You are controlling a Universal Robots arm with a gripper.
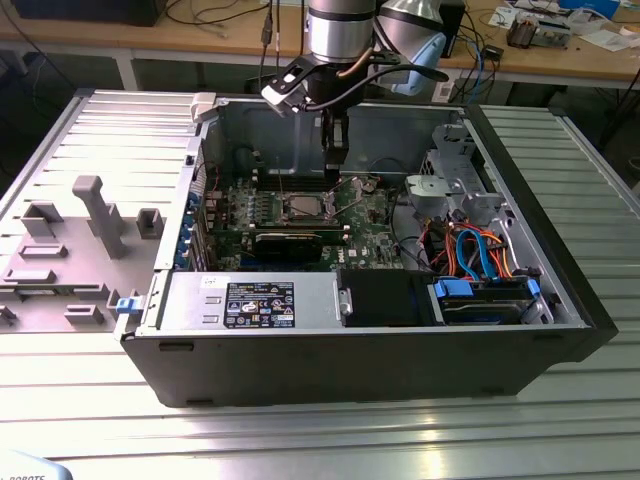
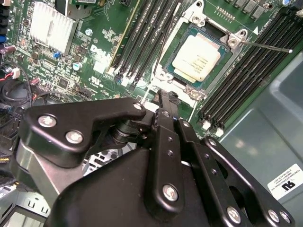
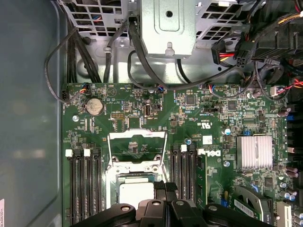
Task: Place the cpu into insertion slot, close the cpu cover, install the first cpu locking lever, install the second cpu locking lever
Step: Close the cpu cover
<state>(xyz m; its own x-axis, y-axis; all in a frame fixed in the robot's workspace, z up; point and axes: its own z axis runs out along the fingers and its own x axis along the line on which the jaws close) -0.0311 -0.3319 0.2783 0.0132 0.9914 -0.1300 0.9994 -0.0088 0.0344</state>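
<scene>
Hanging just above the motherboard [image 3: 199, 113], the claw [image 2: 165, 97] has its fingers pressed together and grips nothing. Its tips sit beside the socket edge, close to the cpu [image 2: 199, 56] but not touching it. The cpu lies flat in the socket [image 2: 176, 43], silver top up. The cover [image 3: 137, 136] is flipped open, its windowed frame raised off the chip on the side toward the claw. A thin lever rod [image 2: 265, 46] sticks out from a socket corner over the memory slots [image 2: 246, 71]. A finned heatsink [image 3: 254, 152] sits further off. In the exterior view the open computer case [image 1: 350, 360] rests on a ribbed metal table [image 1: 300, 435].
</scene>
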